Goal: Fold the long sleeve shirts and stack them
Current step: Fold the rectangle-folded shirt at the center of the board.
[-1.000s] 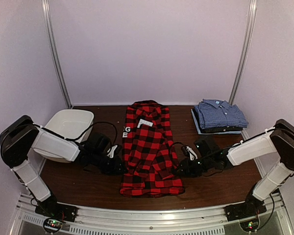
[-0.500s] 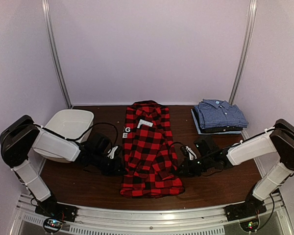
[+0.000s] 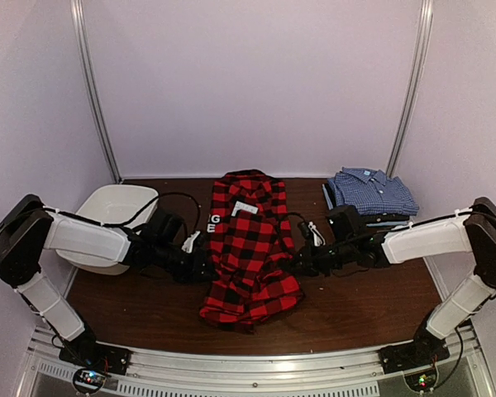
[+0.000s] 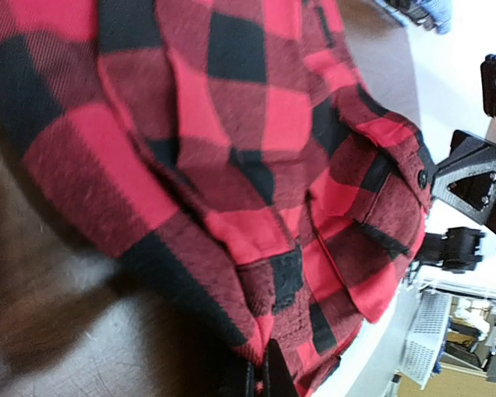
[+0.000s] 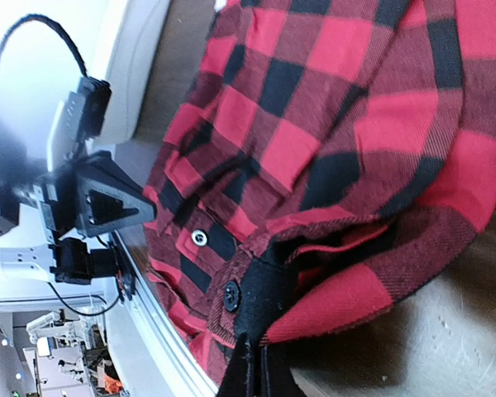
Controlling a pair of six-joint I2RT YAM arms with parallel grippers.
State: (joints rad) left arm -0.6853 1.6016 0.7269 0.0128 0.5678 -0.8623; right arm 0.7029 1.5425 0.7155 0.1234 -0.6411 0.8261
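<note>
The red-and-black plaid shirt (image 3: 250, 248) lies lengthwise on the middle of the table, collar at the back. My left gripper (image 3: 205, 266) is shut on its left side edge (image 4: 264, 347). My right gripper (image 3: 298, 263) is shut on its right side edge (image 5: 260, 331). Both hold the lower half lifted off the table, and the hem (image 3: 248, 313) hangs bunched below. The blue-and-white check shirt (image 3: 370, 193) lies folded at the back right on top of other folded cloth.
A white plastic tub (image 3: 114, 222) stands at the left, behind my left arm. A white label (image 3: 244, 208) shows on the plaid shirt near its collar. The table's near edge is a metal rail (image 3: 256, 364).
Both grippers have moved up and toward the back with the shirt's side edges. The lower half, flat a second ago, is lifted and its hem has drawn in and crumpled.
</note>
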